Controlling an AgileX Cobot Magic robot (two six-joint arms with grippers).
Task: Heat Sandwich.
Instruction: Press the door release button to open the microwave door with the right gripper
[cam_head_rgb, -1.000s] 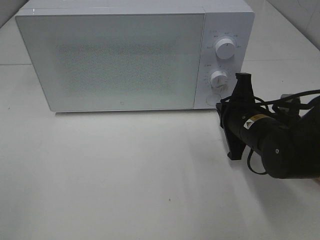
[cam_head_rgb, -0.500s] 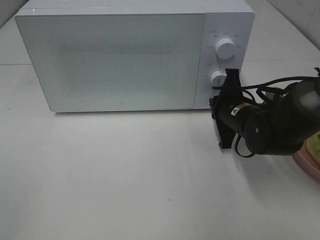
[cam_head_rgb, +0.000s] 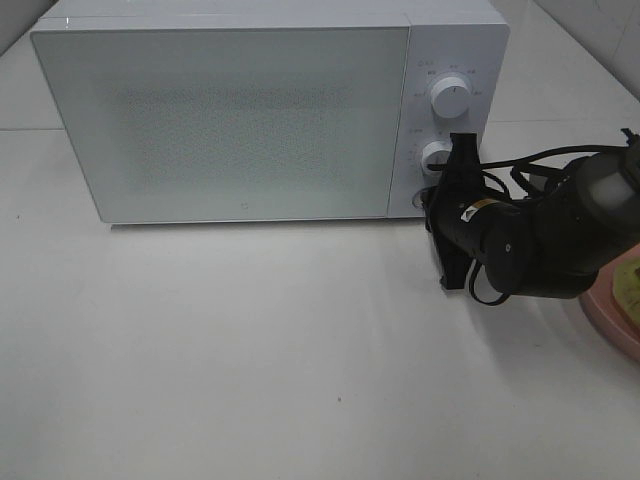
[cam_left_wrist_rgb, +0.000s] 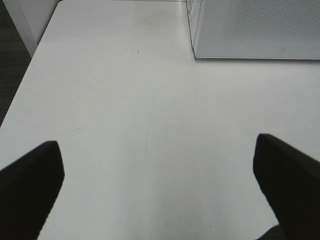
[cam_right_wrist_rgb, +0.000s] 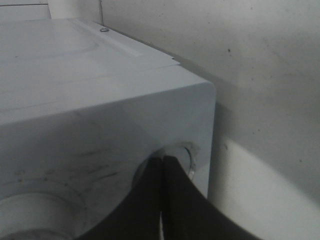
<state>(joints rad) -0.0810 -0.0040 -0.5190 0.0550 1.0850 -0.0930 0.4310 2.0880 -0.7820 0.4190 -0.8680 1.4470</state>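
Observation:
The white microwave stands at the back of the table with its door closed. My right gripper is shut, and its tips rest against the round button at the lower corner of the control panel, below the two dials. The right wrist view shows the closed fingertips touching that button's rim. A sliver of the yellowish sandwich shows on a pink plate at the right edge, partly behind the right arm. My left gripper hangs open over bare table, holding nothing.
The microwave's lower left corner shows in the left wrist view, with white tabletop in front of it. Black cables loop over the right arm. The table's left edge drops to a dark floor.
The right arm has swung left and up, bringing its shut tips onto the panel's lower button. The pink plate and sandwich have come into view behind it. The left gripper has not moved.

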